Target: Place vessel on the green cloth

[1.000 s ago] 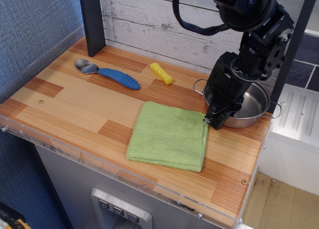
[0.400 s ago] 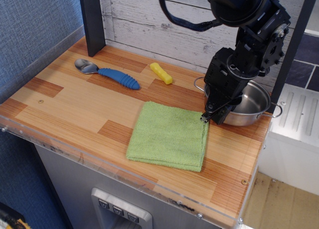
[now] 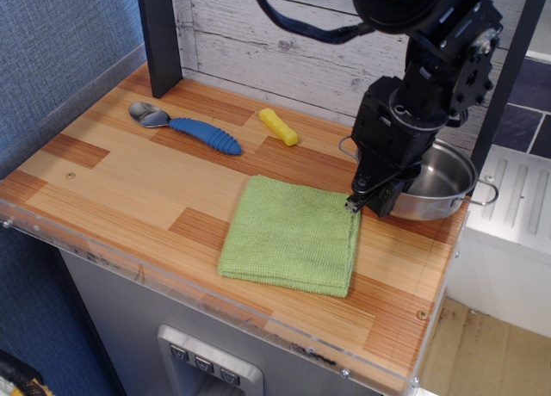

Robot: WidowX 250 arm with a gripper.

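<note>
Vessel [image 3: 439, 182] rim is clamped by gripper [image 3: 368, 203], jaws closed on near edge. Should be kept level, carried left, centred over green cloth [image 3: 291, 234].

Stainless-steel pot [image 3: 436, 182]: lifted and tilted since a second ago, right loop handle now farther right, off the tabletop | gripper [image 3: 368, 200]: risen slightly with the pot's near rim, tip now just above the green cloth's [image 3: 291, 233] right corner

Black arm [image 3: 413, 95] angled down, jaws pointing lower-left.
</note>
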